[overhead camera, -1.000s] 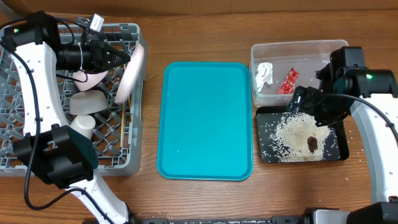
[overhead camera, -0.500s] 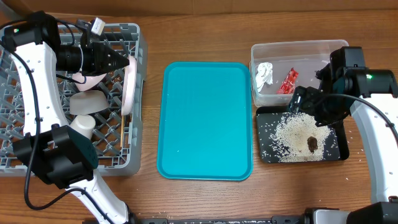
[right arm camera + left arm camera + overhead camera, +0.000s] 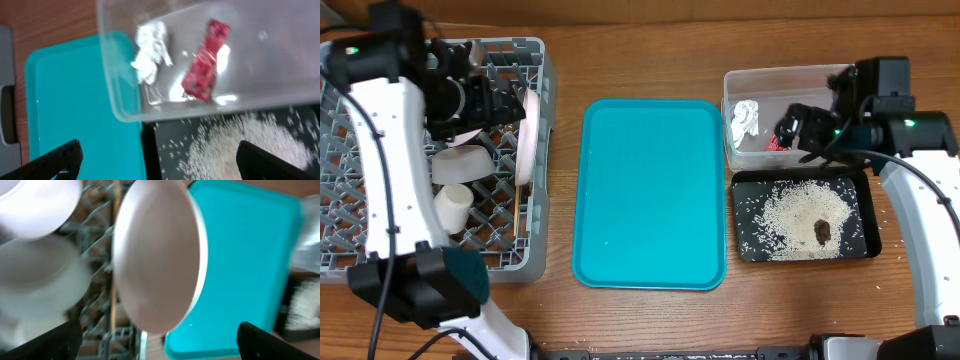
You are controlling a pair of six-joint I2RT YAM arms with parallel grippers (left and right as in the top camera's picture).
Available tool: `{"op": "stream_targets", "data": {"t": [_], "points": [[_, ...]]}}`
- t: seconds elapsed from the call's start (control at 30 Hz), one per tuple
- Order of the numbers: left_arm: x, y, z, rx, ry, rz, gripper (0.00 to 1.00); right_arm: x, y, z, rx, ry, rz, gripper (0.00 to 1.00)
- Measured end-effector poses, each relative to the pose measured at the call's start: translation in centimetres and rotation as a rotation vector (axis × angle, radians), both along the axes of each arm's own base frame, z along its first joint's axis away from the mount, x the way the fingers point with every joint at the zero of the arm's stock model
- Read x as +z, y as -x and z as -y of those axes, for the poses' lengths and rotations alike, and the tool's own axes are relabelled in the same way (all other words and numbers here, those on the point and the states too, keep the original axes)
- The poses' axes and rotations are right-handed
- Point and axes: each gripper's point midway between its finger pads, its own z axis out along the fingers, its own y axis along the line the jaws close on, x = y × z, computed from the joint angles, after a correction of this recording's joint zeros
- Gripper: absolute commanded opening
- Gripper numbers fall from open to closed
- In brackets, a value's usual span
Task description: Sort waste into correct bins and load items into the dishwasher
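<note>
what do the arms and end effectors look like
The left arm and right arm have smooth white shells joined by black joint housings, with thin black cables looping alongside. A small green light glows near each wrist. The left end effector and right end effector are black.

Red wrapper, white napkin, teal tray, grey lattice rack
</note>
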Motion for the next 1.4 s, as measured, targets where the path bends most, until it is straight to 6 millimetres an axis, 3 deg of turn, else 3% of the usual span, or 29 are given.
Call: {"op": "stream_targets", "data": {"t": [0.17,0.37,0.53,0.77,0.93,1.07,1.23,1.4], "points": [[-0.5,1.9,2.1,-0.01,-0.133,-0.093,1.0,-0.2,0.6,-1.5,0.098,0.03,-0.003,1.0],[-1.0,3.5,3.0,-0.001,-0.181,-0.157,1.0,-1.3,2.8,-0.6,0.091,0.041,-0.107,1.0],[-1.4,6.3,2.6,0.035,-0.207,-0.193,1.0,-1.7,3.8,0.2,0.056,0.043,-0.158,1.0],[1.3,9.9,1.9,0.09,-0.231,0.118,1.0,-0.7,4.1,0.7,0.018,0.054,-0.035,1.0],[3.4,13.4,1.9,0.122,-0.217,0.398,1.0,1.5,7.1,1.0,-0.001,0.067,0.121,1.0],[4.1,16.7,1.9,0.14,-0.206,0.561,1.0,3.5,10.8,1.6,-0.028,0.096,0.234,1.0],[4.5,19.4,1.8,0.151,-0.201,0.649,1.0,5.2,14.0,2.1,-0.048,0.114,0.307,1.0],[3.6,20.5,1.8,0.148,-0.206,0.613,1.0,5.0,14.7,2.2,-0.054,0.121,0.298,1.0]]}}
